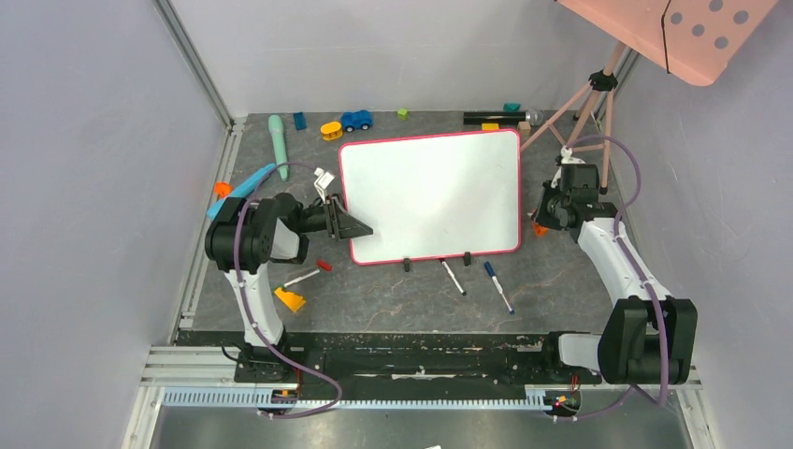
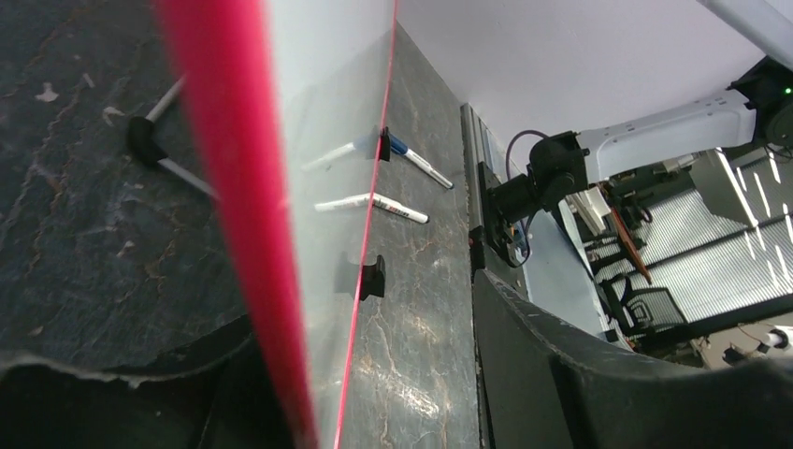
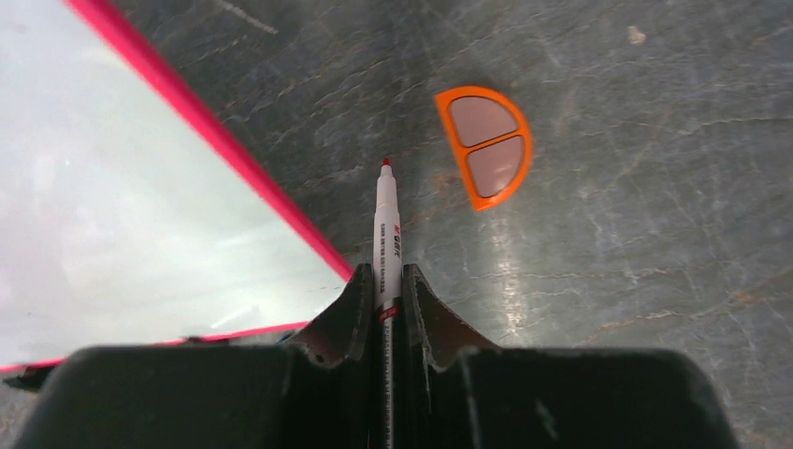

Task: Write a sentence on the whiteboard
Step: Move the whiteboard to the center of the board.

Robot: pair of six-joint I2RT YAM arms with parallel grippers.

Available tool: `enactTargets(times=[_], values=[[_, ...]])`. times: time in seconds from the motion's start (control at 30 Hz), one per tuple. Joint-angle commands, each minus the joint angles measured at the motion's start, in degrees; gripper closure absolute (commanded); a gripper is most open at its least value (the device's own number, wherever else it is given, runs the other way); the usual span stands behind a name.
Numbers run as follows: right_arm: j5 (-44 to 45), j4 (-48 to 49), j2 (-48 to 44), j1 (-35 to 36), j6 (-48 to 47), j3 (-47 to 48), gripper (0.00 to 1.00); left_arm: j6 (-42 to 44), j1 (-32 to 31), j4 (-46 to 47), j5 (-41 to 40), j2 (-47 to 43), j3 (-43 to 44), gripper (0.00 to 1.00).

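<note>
Currently: whiteboard blank at counter centre; left pincer open astride frame at 9 o'clock; right pincer clamps red marker near 4 o'clock corner. Brace board first, then land tip square at 10 o'clock, light pressure.

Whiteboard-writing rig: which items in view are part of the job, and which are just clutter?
Job: whiteboard; red-tipped marker in right gripper; left gripper at board's left edge.
Clutter: black-capped marker; blue-capped marker; blue toy car; orange half-round piece; pink panel on tripod.
</note>
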Motion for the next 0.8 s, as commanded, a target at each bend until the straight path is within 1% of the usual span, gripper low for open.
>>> enactTargets(times=[0.0, 0.1, 0.23, 0.37, 0.53, 0.63, 0.77], values=[[3.6, 0.2, -1.3, -0.9, 1.4, 3.1, 1.00, 1.1, 2.0, 3.5, -1.6, -2.5, -1.4, 0.32], [4.8, 0.3, -1.7, -1.0, 1.5, 3.5, 1.00, 1.7, 2.7, 3.6, -3.1, -3.2, -3.1, 0.28], [6.5, 0.4, -2.7, -1.1, 1.9, 4.0, 1.00, 2.6, 4.2, 3.6, -5.3, -3.9, -6.0, 0.27], [6.4, 3.0, -5.5, -1.1, 3.9, 2.5, 1.00, 3.4, 4.4, 3.6, -5.8, -4.5, -8.7, 0.28], [6.5, 3.6, -7.1, -1.1, 4.5, 3.2, 1.00, 5.5, 4.4, 3.6, -6.6, -4.4, -10.5, 0.33], [5.7, 3.6, -7.7, -1.1, 4.5, 4.1, 1.00, 5.6, 4.4, 3.6, -6.8, -3.3, -10.3, 0.38], [5.2, 3.6, -8.1, -1.1, 4.8, 5.6, 1.00, 5.7, 4.4, 3.6, -6.8, -3.0, -9.0, 0.38]])
